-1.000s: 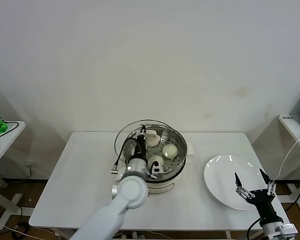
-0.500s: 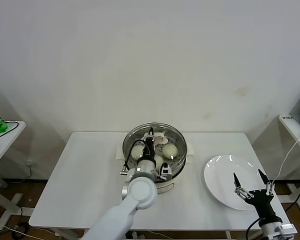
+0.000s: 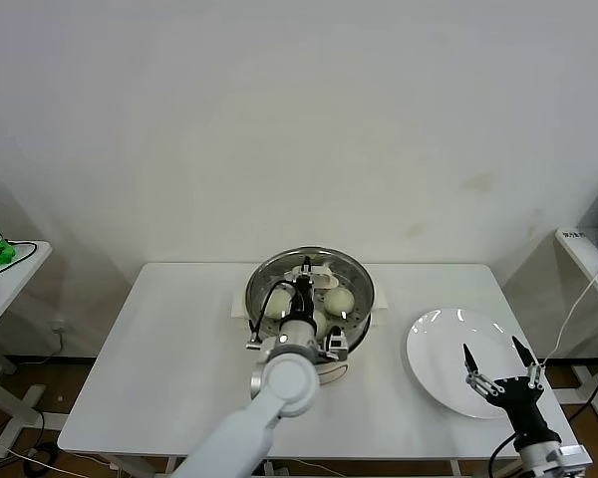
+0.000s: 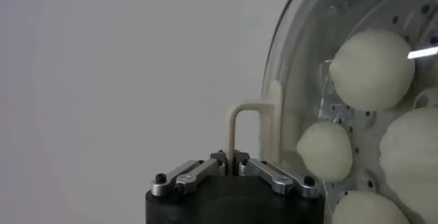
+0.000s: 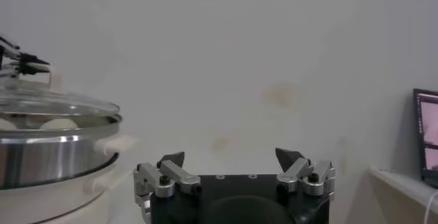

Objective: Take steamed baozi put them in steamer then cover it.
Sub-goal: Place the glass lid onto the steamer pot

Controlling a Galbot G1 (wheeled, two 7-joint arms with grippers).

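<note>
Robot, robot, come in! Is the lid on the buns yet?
Left gripper shut on cover handle, cover over steamer. Right gripper open above plate. Nothing blocking.

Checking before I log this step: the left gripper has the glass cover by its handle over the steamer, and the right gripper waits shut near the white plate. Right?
One thing is wrong: the right gripper is open, its fingers spread apart in the right wrist and head views. The rest holds: the left gripper grips the handle of the cover over the steamer, and the right one waits by the white plate.
</note>
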